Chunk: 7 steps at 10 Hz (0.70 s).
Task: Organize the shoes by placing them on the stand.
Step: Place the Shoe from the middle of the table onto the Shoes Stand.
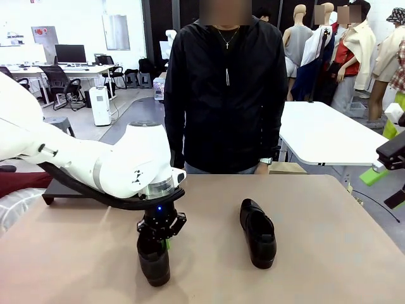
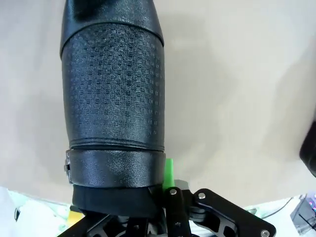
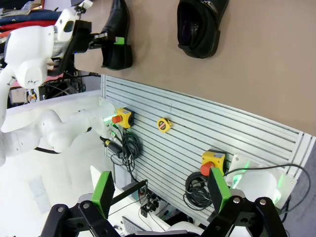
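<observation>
Shoe (image 1: pixel 154 266) clamped by left pincer (image 1: pixel 161 237) (diamond-textured face, wrist view); right pincer (image 3: pixel 162 190) released.

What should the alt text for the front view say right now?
The left gripper is shut on the far end of a black shoe at the table's near left. A second black shoe lies apart to its right, and a person stands at the far side.

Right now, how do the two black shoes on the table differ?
The left shoe is clamped by the left tool; the middle shoe lies free, untouched. The left shoe sits nearer the robot; the middle shoe lies farther in and slightly angled. Both are black, glossy and low-cut.
</observation>
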Each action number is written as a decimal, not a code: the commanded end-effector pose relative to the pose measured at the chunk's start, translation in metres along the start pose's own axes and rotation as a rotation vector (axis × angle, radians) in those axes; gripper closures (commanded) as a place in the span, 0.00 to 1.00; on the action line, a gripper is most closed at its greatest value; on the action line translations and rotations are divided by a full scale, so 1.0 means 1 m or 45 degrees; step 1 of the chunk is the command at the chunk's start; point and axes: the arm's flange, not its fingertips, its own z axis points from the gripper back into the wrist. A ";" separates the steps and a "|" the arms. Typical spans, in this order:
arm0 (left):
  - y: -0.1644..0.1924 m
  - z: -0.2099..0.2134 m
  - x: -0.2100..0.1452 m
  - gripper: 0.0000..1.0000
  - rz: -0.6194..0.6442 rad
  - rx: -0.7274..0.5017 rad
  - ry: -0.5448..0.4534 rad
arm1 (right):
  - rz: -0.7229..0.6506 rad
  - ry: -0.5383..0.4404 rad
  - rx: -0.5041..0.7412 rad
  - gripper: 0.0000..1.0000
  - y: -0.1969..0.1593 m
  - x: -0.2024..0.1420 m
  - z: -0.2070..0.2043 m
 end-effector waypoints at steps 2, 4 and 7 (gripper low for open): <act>0.046 0.073 -0.049 1.00 -0.116 -0.052 -0.060 | 0.029 0.001 0.024 0.00 0.000 0.001 0.003; 0.089 0.123 -0.076 1.00 -0.292 -0.114 -0.089 | 0.029 0.001 0.024 0.00 0.000 0.001 0.003; 0.115 0.137 -0.084 1.00 -0.399 -0.190 -0.067 | 0.029 0.001 0.024 0.00 0.000 0.001 0.003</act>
